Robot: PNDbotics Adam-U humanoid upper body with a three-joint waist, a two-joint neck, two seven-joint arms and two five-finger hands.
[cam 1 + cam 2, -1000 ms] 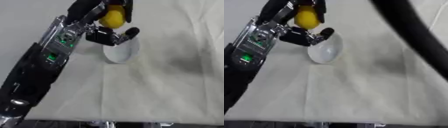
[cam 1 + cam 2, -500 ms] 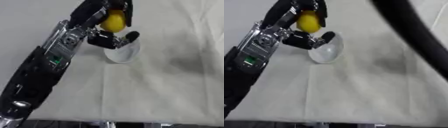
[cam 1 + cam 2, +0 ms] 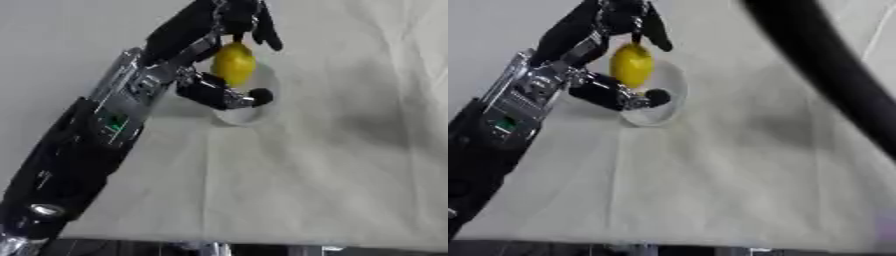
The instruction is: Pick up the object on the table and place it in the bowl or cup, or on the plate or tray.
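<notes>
Left robot hand (image 3: 213,30) extended forward, fingers and thumb curled.

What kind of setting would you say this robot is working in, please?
Probably a lab or test bench rather than a home: a table draped in plain pale cloth, holding only a white bowl, while the robot's left hand releases a yellow lemon-like object over it. Nothing domestic shows.

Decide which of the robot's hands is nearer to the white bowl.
Left. The left hand is releasing the yellow fruit directly above the white bowl; the right hand is not in view.
</notes>
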